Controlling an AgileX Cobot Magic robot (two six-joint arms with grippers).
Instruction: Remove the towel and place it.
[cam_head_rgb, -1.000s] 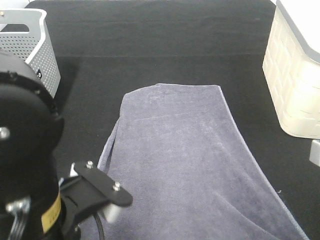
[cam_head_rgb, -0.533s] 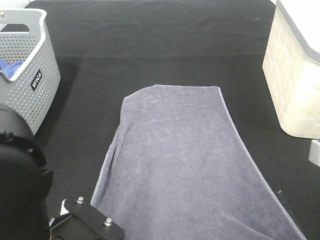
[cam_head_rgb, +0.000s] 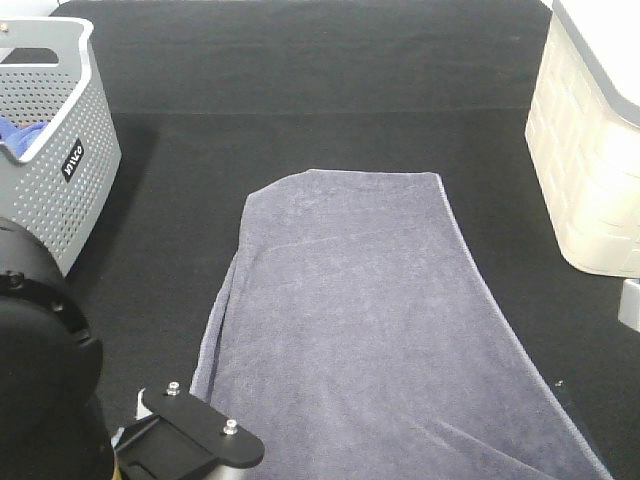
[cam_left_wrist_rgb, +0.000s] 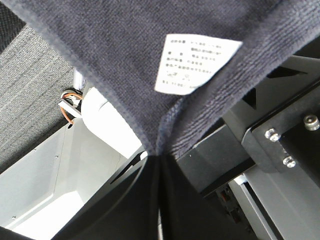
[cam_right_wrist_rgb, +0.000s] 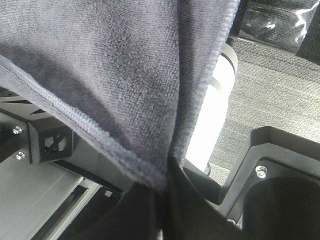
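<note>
Centre of the black worktop (cam_head_rgb: 300, 80): slate-grey towel (cam_head_rgb: 370, 320) lies spread. Its far hem is flat and well short of the far edge, and its near end runs out of the overhead view.

Far left: grey perforated basket (cam_head_rgb: 75, 150) with a bright blue cloth (cam_head_rgb: 10, 135) inside, apart from the towel. Far right: cream moulded crate (cam_head_rgb: 590, 170), also apart from it.

Near left, the left arm's black housing (cam_head_rgb: 40, 380) and its screwed bracket (cam_head_rgb: 205, 445) block that corner and overlap the towel's near-left hem. The overhead view cuts off before either set of jaws.

Wrist cams fill that gap:
- Left jaws are closed, pinching a towel corner, with fabric fanning out from the pinch. A white printed care label (cam_left_wrist_rgb: 195, 65) sits on that face, print too small to read.
- Right jaws are closed too, clamped on a hemmed towel edge, with the stitched hem converging into the pinch.

Both wrist views are mostly cloth. Behind it only bits of robot frame and a grey woven surface show.
</note>
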